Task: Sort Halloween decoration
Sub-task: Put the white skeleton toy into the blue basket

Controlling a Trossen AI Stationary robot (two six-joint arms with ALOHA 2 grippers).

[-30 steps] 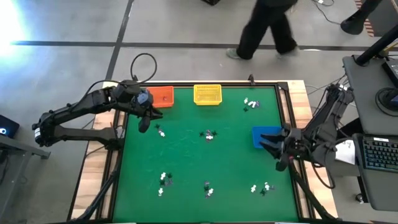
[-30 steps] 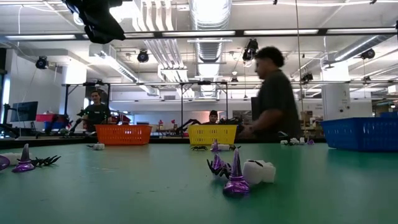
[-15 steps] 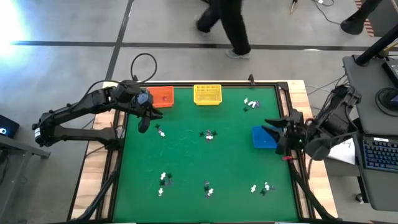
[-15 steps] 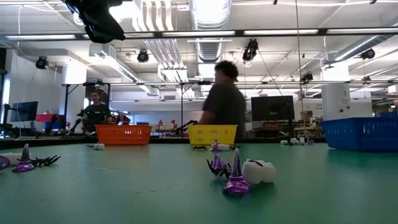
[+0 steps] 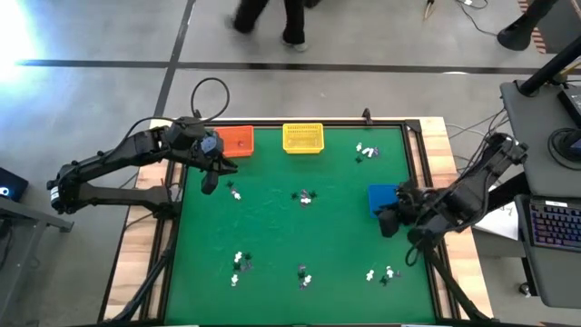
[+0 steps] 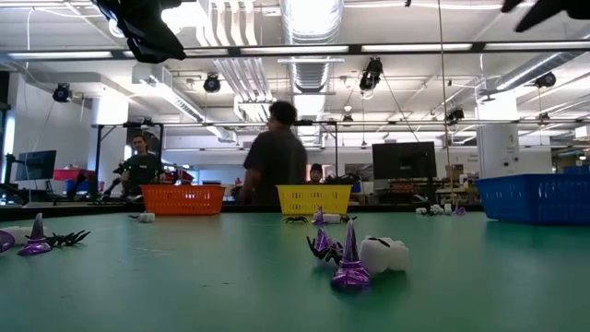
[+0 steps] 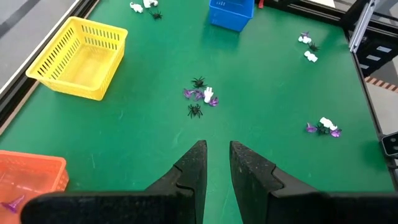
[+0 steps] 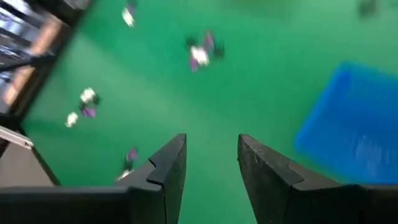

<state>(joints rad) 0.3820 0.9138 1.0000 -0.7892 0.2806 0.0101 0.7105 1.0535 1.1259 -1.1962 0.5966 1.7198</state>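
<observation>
Orange basket [image 7: 28, 177] holds one purple trinket [image 7: 10, 203].

orange basket [image 5: 238, 140], yellow basket [image 5: 302, 137] at table's far edge; blue basket [image 5: 380, 195] right; person [image 6: 274, 157] beyond table

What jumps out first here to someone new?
Three bright baskets on the green table: the orange basket and yellow basket along the far edge, and the blue basket at the right side. Clusters of tiny Halloween trinkets dot the mat at the centre, far right corner and near edge. The right gripper hovers empty, jaws open, by the blue basket; the left gripper hangs near the orange one.
</observation>
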